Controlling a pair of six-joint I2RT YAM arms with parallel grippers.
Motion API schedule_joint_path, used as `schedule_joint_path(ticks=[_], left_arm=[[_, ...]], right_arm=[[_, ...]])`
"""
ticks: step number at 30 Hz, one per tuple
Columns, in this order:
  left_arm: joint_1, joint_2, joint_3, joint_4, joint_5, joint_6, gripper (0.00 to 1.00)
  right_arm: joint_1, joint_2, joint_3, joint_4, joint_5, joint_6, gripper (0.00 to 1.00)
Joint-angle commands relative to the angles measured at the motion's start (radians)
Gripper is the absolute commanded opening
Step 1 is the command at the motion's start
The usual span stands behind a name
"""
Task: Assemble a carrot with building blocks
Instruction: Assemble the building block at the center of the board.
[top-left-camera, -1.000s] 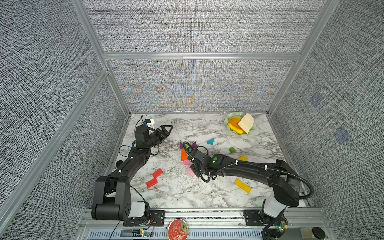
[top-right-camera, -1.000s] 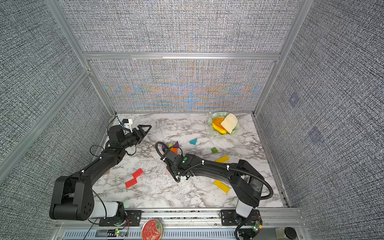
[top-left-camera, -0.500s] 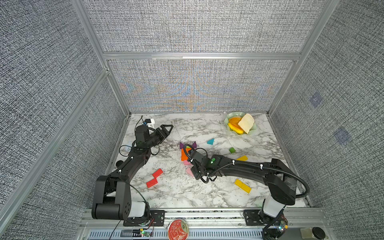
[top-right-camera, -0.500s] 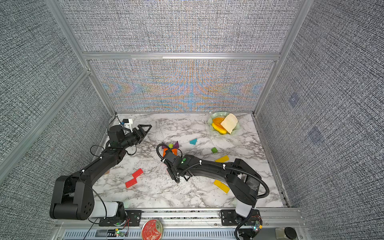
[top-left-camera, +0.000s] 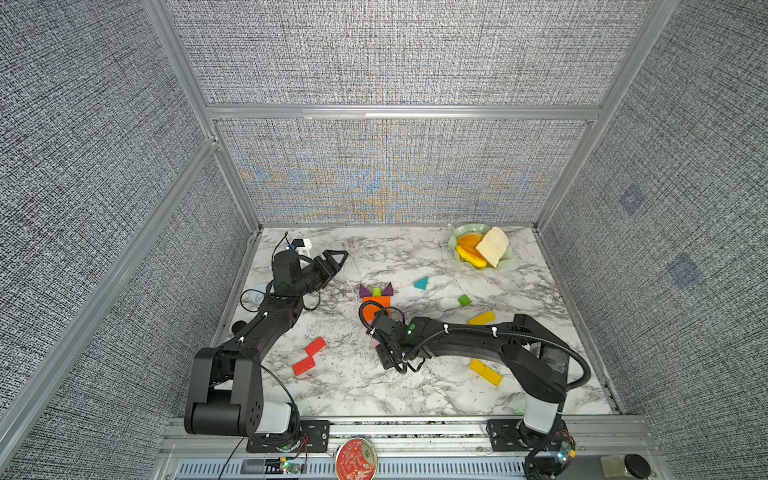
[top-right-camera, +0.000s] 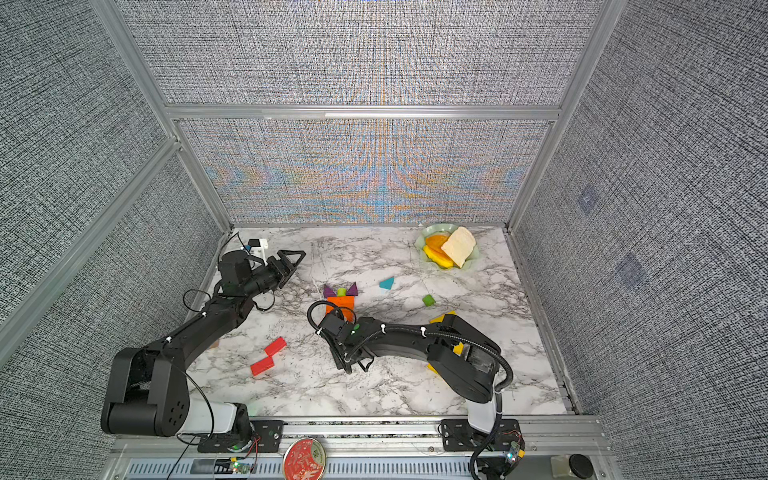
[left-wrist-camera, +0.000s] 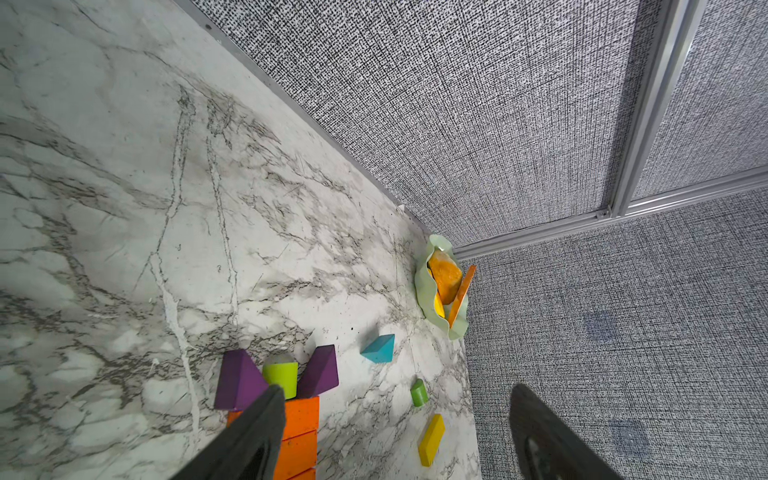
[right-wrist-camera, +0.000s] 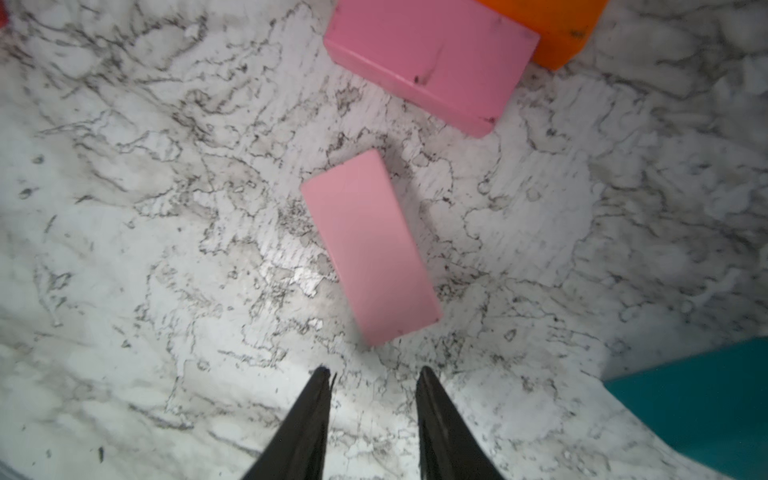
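Blocks of painted wood, scattered over the white marble bench (top-left-camera: 361, 395). Near bench centre, a part-built carrot: purple wooden triangles (top-left-camera: 365, 290) either side of a lime-green wooden stub (top-left-camera: 377, 292), orange rectangular wooden bars (top-left-camera: 376, 302) touching them on the side toward the front edge. Against the orange end, a pink rectangular wooden bar (right-wrist-camera: 428, 58). Just short of it and not touching, a second pink bar (right-wrist-camera: 370, 245), flat and askew, directly ahead of the right claw (right-wrist-camera: 373, 374). Right claw narrowly parted, nothing between the fingers, low over bare marble. Left claw (top-left-camera: 338, 258) spread wide and empty near the far left corner, aimed past the carrot toward the far wall.

Loose elsewhere: teal wooden triangle (top-left-camera: 422, 284) and another green stub (top-left-camera: 464, 300) right of centre, yellow bars (top-left-camera: 482, 318) near the right edge, red bars (top-left-camera: 315, 346) toward the front left. Pale green wavy dish (top-left-camera: 459, 230) of toy food in the far right corner.

Second pink bar: likely light, rigid, hard to damage. Smooth paint probably slick, so prone to twisting under an off-centre pinch. Best taken across the short width at mid-length, fingers on the two long sides, wrist turned to match the skew.

No brand, label or lettering legible on any block. Red round disc (top-left-camera: 355, 459) on the front rail patterned, too small to read.
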Motion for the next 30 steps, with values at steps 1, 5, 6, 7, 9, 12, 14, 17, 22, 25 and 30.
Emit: schedule_joint_path(ticks=[1, 5, 6, 7, 9, 12, 14, 17, 22, 25, 30], left_arm=[[-0.001, 0.009, 0.004, 0.016, 0.014, 0.003, 0.86], [0.0, 0.015, -0.002, 0.034, 0.027, -0.019, 0.85], [-0.001, 0.014, -0.002, 0.036, 0.031, -0.025, 0.85], [-0.001, 0.013, -0.002, 0.041, 0.034, -0.026, 0.85], [0.0, 0.007, -0.003, 0.041, 0.03, -0.027, 0.85], [-0.001, 0.003, -0.004, 0.037, 0.028, -0.023, 0.85], [0.0, 0.003, -0.002, 0.037, 0.029, -0.027, 0.85], [0.0, -0.001, -0.004, 0.037, 0.031, -0.027, 0.85], [0.0, -0.005, -0.003, 0.036, 0.028, -0.027, 0.85], [0.0, -0.005, -0.004, 0.035, 0.026, -0.027, 0.85], [-0.002, -0.005, -0.004, 0.034, 0.027, -0.028, 0.85]], right_arm=[[0.0, 0.013, 0.02, -0.01, 0.034, 0.058, 0.39], [-0.001, 0.018, 0.018, -0.02, 0.043, 0.082, 0.39], [-0.005, 0.017, 0.012, -0.006, 0.041, 0.078, 0.39], [-0.005, 0.024, 0.018, -0.012, 0.046, 0.075, 0.38], [-0.007, 0.039, 0.036, -0.041, 0.068, 0.064, 0.36], [-0.011, 0.044, 0.038, -0.037, 0.064, 0.052, 0.36], [-0.016, 0.046, 0.039, -0.037, 0.069, 0.049, 0.36], [-0.028, 0.053, 0.04, -0.039, 0.077, 0.043, 0.35], [-0.041, 0.062, 0.057, -0.053, 0.084, 0.03, 0.35], [-0.042, 0.078, 0.07, -0.05, 0.072, 0.02, 0.35], [-0.042, 0.101, 0.092, -0.047, 0.069, 0.007, 0.35]])
